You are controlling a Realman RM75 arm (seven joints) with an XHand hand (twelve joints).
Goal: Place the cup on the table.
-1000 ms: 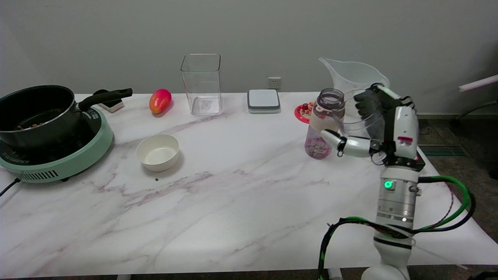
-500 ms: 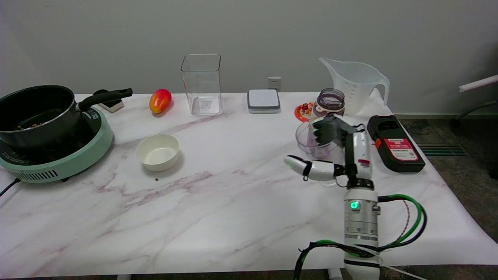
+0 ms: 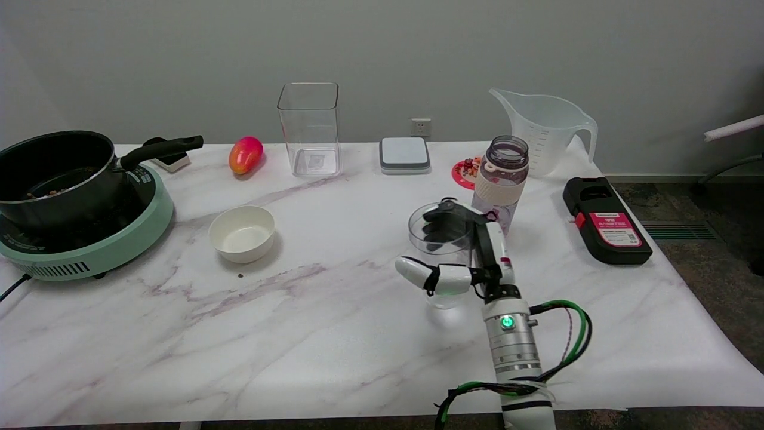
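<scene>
The white marble-patterned table [image 3: 334,334] takes up most of the view, its middle bare enough to receive the cup; at its left edge sits a round pale-green electric hotplate [image 3: 89,242] carrying a black long-handled saucepan [image 3: 57,173], which looks parked out of the working arm's reach. Along the far side stand a translucent plastic measuring jug [image 3: 546,128], a tall square clear container [image 3: 309,128] and a flat grey-and-white square box [image 3: 404,154]; a black rectangular device with a red label [image 3: 606,221] lies near the right edge. Nearer the middle are a purple-tinted bottle with a cream sleeve [image 3: 500,179], a small white ceramic bowl [image 3: 242,233] and a red-orange mango-like fruit [image 3: 245,154].

The right hand [image 3: 456,257] reaches in from the lower right, wrist upright, and grips the clear glass cup [image 3: 440,254]: dark fingers curl around the far side near the rim, the white thumb [image 3: 418,273] crosses the near side; a sideways wrap of this kind keeps the cup upright for setting down. The cup is just in front of the bottle, over open table; its base is low, at or just above the surface (whether it touches cannot be told). The cup is still being carried; release remains.
</scene>
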